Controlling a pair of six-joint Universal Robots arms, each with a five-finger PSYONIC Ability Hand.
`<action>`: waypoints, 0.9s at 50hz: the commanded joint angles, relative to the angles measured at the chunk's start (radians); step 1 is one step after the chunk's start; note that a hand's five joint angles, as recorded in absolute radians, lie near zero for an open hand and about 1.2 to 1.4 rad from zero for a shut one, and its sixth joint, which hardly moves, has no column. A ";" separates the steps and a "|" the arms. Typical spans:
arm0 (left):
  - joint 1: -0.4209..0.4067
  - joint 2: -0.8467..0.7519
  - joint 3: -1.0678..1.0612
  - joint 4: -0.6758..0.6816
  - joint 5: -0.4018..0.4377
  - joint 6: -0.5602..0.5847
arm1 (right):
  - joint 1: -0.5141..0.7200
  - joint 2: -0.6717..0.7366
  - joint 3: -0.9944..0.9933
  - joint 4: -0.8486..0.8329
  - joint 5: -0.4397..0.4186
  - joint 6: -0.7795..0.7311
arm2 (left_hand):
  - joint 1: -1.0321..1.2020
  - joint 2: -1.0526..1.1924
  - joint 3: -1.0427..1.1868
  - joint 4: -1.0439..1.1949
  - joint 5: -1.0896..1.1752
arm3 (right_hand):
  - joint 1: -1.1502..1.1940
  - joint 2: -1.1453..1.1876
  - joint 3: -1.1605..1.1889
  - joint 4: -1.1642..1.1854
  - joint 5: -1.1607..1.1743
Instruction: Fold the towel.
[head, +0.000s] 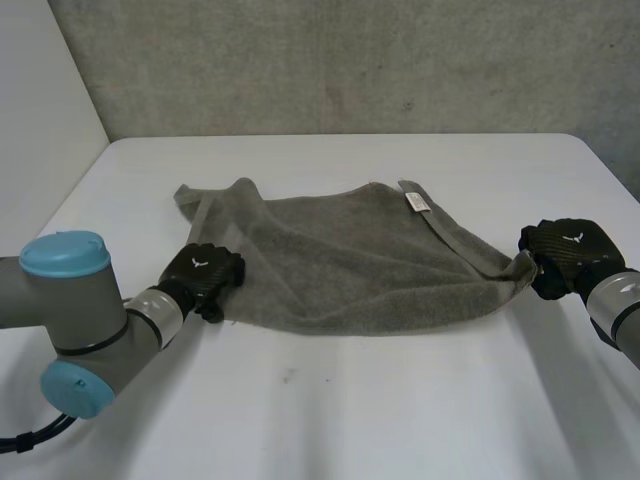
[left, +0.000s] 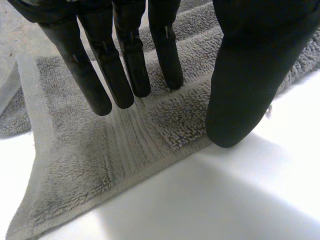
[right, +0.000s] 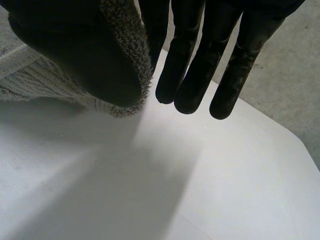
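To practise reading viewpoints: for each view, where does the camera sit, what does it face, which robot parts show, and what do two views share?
Head view: between and behind the arms, looking down at the table and towel; both arms, left hand, right hand show.
Left wrist view: on the left wrist, facing a towel corner under straight fingers.
Right wrist view: on the right wrist, facing the table; its thumb pinches the towel's edge.
Shared: the towel, in all three.
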 joint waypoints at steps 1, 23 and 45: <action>-0.002 -0.009 0.015 0.002 0.000 -0.002 | 0.000 0.002 0.000 0.000 0.000 0.001 | 0.310 0.314 0.318 0.318 0.320 | 0.441 0.213 0.207 0.559 0.231; -0.014 0.191 -0.040 -0.013 -0.103 0.011 | 0.005 -0.016 -0.014 0.017 0.000 -0.005 | 0.677 0.681 0.686 0.685 0.687 | 0.441 0.213 0.207 0.559 0.231; -0.045 0.868 -0.028 -0.488 -0.213 0.173 | 0.009 -0.467 -0.323 0.650 0.011 -0.235 | 0.677 0.681 0.686 0.685 0.687 | 0.441 0.213 0.207 0.559 0.231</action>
